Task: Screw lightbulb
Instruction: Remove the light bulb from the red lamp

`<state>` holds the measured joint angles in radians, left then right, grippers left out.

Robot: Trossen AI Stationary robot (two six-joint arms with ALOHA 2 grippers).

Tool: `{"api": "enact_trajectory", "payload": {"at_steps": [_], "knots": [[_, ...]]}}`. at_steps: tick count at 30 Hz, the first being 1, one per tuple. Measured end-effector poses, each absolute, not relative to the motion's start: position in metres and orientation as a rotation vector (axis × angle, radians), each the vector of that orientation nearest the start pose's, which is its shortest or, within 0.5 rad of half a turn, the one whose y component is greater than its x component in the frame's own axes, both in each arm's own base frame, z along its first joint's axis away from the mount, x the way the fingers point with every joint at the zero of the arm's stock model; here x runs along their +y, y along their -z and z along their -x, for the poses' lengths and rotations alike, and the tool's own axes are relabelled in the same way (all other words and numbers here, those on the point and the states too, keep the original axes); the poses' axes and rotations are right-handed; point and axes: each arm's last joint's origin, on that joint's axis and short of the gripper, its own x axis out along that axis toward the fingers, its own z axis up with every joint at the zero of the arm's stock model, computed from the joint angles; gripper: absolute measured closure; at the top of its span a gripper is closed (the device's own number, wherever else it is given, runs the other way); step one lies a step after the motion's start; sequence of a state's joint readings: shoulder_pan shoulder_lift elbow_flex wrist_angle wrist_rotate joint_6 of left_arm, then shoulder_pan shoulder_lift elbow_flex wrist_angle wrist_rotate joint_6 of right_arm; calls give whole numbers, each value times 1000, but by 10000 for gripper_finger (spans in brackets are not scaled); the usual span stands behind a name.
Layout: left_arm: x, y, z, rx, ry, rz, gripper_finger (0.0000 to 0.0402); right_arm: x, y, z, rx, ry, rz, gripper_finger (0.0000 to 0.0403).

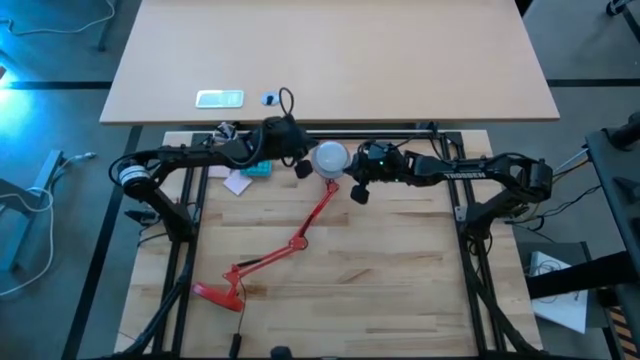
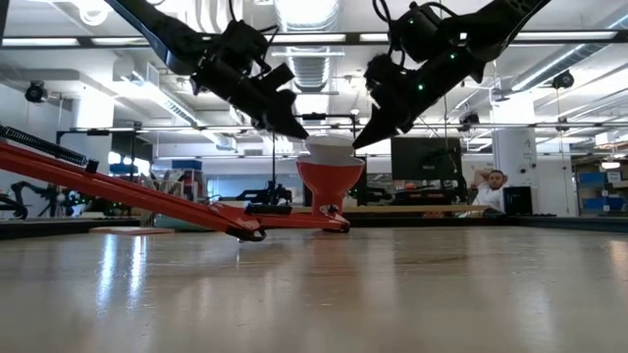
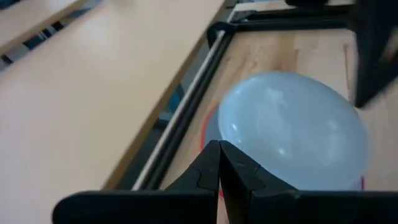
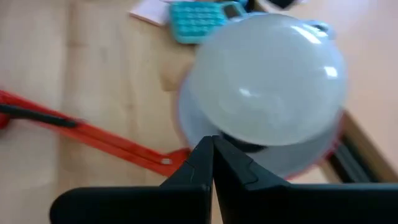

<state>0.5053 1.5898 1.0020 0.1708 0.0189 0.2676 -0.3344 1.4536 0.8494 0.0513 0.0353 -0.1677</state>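
The lightbulb [image 1: 331,157] sits dome-up in the red lamp shade [image 2: 330,182] at the far middle of the wooden table [image 1: 400,270]; judged light, smooth, slippery and fragile, so best held gently across the widest part of the dome. Left gripper [image 3: 219,163] and right gripper [image 4: 212,158] both hover just beside the dome, on opposite sides. Both have fingers pressed together and hold nothing.
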Motion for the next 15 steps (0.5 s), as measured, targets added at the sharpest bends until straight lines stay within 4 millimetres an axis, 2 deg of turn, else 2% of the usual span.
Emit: {"api": "enact_trajectory", "payload": {"at_steps": [10, 15], "knots": [[143, -229, -309, 603, -254, -67, 401, -109, -226, -286, 626, 573, 202, 403], [141, -242, -304, 567, -255, -64, 401, -110, -227, -285, 632, 598, 210, 403]]}}
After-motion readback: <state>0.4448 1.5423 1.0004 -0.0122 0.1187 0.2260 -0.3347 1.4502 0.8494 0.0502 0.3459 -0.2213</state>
